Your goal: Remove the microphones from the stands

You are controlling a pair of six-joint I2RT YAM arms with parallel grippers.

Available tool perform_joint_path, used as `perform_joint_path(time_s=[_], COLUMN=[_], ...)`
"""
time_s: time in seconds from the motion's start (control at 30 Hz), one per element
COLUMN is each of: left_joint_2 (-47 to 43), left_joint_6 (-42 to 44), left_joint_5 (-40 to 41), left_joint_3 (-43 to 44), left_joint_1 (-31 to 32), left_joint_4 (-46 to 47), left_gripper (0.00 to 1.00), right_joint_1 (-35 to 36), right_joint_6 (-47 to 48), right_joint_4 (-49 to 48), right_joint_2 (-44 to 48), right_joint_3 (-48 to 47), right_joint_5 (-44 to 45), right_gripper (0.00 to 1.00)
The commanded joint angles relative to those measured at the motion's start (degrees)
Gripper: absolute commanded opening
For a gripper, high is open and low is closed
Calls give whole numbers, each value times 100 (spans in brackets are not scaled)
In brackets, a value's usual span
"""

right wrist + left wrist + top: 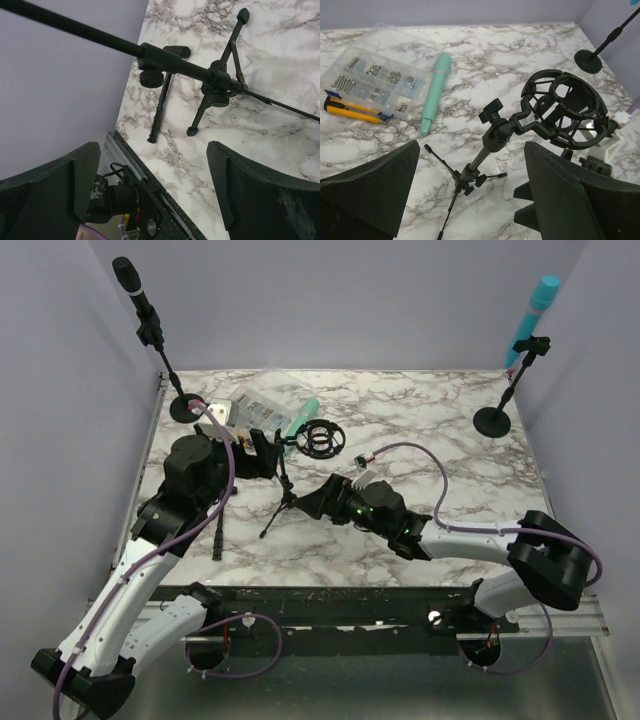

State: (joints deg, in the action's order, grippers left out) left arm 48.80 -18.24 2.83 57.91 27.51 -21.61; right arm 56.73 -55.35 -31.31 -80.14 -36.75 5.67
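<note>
A teal microphone [434, 92] [300, 418] lies flat on the marble table, apart from the small black tripod stand [480, 160] [285, 495]. The stand's round shock mount [565, 107] [320, 438] is empty. My left gripper [470, 200] [264, 452] is open just left of the stand's top, with the pole showing between its fingers but not touched. My right gripper [152, 190] [320, 502] is open to the right of the tripod, low over the table, holding nothing. The pole and legs [220, 85] cross above its fingers.
A clear parts box [375, 80] [250, 405] and a yellow utility knife [352, 110] sit to the left of the teal microphone. A black rod [162, 107] [218, 535] lies near the front left. Tall stands holding a black mic [130, 280] and a blue mic [535, 305] occupy the back corners.
</note>
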Motion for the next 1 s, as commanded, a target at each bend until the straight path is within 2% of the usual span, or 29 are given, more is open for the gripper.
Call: perform_joint_path(time_s=[0.0,0.13,0.3,0.47,0.63,0.83,0.97], left_joint_2=[-582,-812,-915,-927,-907,-921,-925], left_joint_6=[29,57,66,66,67,75,83], left_joint_5=[279,242,227,174,131,105,110], left_joint_3=[-250,-332,-333,-324,-307,-309,-307], left_joint_1=[44,53,62,57,57,54,57], left_joint_4=[555,694,702,711,707,703,704], left_gripper=[92,95,95,95,95,95,95], right_joint_1=[-211,-347,-519,-583,-609,-619,-641], right_joint_6=[-1174,-1743,-2431,-2824,-3135,-3201,-3179], right_joint_4=[-1424,-1938,-2812,-3519,-4601,-4480,-4424], right_joint_2=[-667,-1147,-1835,-2444,-2894,-3085,-3096], right_joint_3=[46,2,-110,-374,-374,-543,-559], right_joint_5=[-727,-761,-992,-1248,-1235,-1227,-1183], right_gripper=[94,92,73,62,60,55,47])
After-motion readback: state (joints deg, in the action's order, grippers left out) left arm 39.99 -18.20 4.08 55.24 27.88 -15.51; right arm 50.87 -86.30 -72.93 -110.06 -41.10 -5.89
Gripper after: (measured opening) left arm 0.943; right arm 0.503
